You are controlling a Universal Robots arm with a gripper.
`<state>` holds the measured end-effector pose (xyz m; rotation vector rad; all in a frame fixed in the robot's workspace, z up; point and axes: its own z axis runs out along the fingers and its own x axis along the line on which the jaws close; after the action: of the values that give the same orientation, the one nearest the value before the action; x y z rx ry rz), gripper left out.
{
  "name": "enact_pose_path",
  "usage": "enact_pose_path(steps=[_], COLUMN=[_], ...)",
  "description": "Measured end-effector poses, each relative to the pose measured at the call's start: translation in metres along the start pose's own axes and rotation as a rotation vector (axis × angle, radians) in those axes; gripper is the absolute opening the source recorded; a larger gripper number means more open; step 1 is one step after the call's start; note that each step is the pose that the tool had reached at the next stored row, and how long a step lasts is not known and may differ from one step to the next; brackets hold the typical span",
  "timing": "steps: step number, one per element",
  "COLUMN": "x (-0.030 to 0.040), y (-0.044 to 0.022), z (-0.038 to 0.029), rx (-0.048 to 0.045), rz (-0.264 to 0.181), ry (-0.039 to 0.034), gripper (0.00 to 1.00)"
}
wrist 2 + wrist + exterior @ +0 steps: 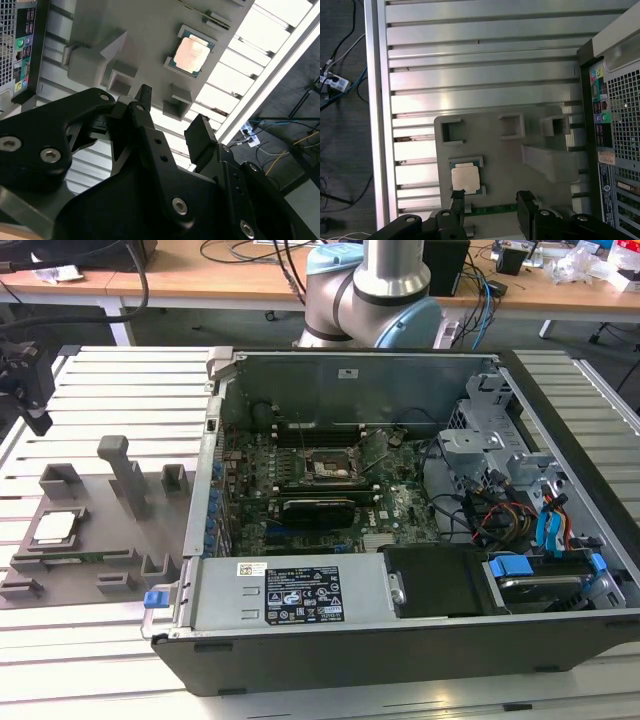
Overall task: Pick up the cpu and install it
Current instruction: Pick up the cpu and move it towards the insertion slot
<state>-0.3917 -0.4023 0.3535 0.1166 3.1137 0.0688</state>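
Exterior view: even, bright overhead light. The tabletop [110,390] slats read pale, and the case [330,390] interior is in shade.

Second wrist view: slats beside the tray [150,30] are blown out to white glare. The cpu [192,54] lid carries a warm reflection. The gripper [172,107] renders near black.

First wrist view: bright glare bands cross the slats near the tray. The floor [345,150] is dark.

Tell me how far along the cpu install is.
Nothing looks done yet: the cpu lies in its recess on the grey tray, and the motherboard socket in the open computer case looks empty. In hand: the gripper hangs over the tray near the cpu, jaws open, holding nothing. Left: both the pickup and the install.
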Motion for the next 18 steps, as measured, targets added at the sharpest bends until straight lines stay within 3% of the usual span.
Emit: enact_pose_path(steps=[7, 18], x=[0.0002, 0.0003], y=[-0.0004, -0.0005], z=[0.0076, 0.012], rx=[0.0, 0.0], rz=[0.0, 0.0], ry=[0.0, 0.0], gripper=[0.55, 0.55])
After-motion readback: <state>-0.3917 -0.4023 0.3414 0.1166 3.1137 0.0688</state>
